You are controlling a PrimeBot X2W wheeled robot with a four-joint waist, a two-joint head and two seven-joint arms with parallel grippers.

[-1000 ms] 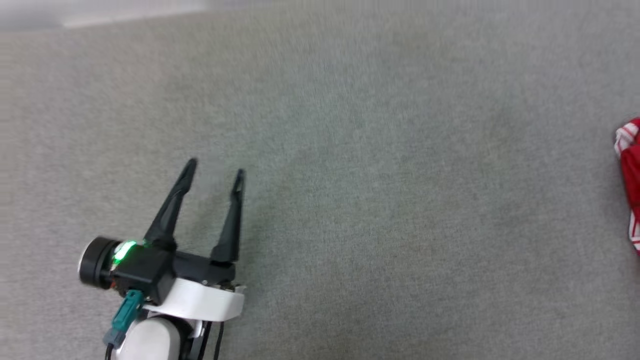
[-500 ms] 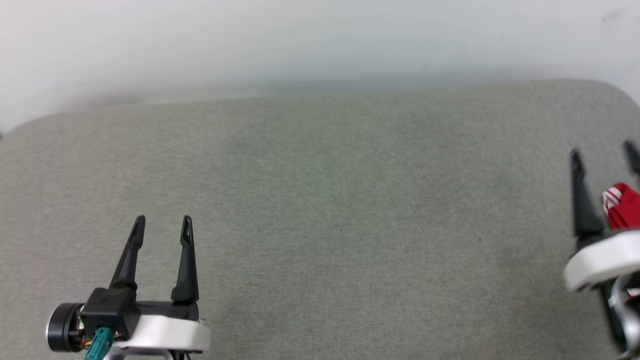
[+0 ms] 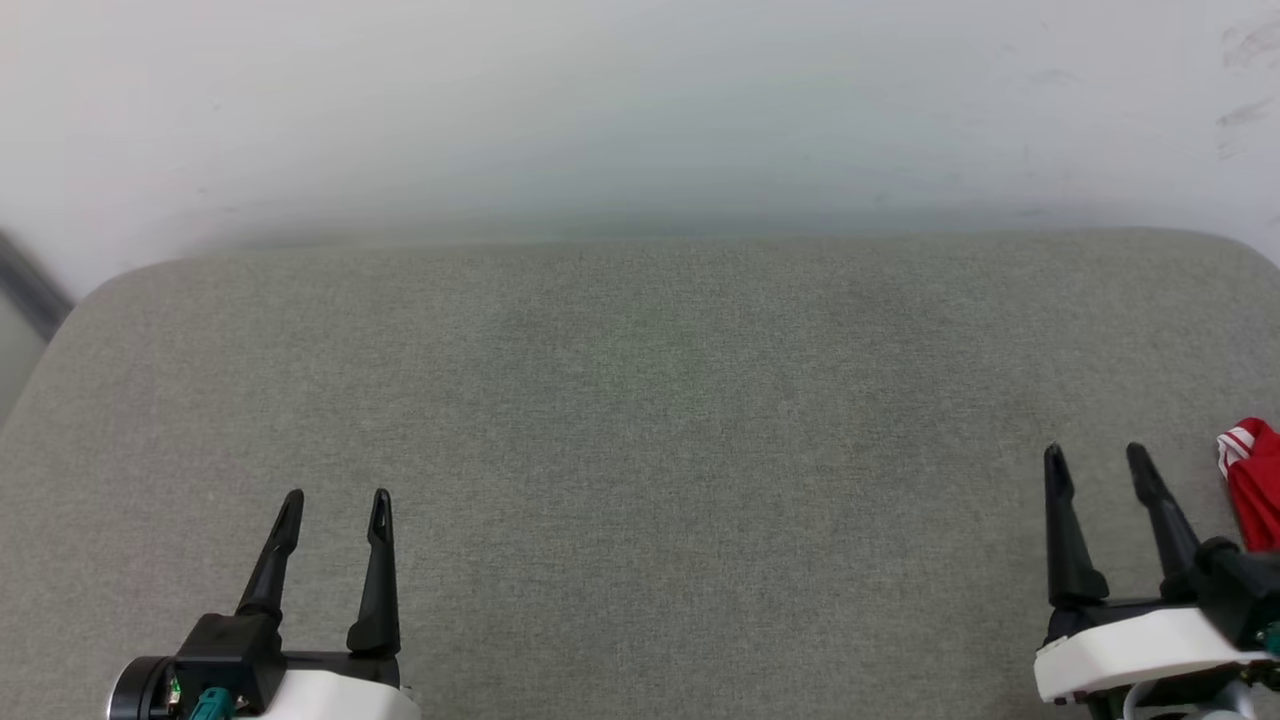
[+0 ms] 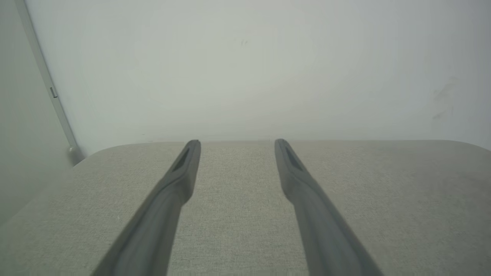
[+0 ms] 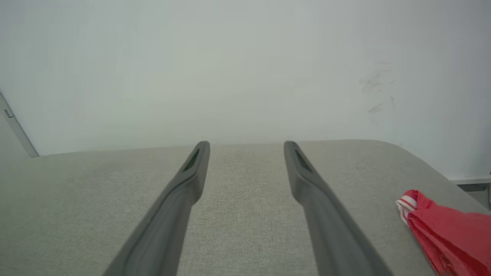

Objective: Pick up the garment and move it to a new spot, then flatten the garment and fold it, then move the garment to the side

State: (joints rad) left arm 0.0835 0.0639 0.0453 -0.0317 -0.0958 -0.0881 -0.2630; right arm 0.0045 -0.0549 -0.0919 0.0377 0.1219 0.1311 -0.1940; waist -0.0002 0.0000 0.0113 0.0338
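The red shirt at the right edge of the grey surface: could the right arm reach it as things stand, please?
Probably yes. The red shirt lies just right of the open right end effector, with bare grey surface between them and nothing blocking, though part of it is out of frame.

Garment (image 3: pixel 1257 497) cut off at right edge, mostly hidden.
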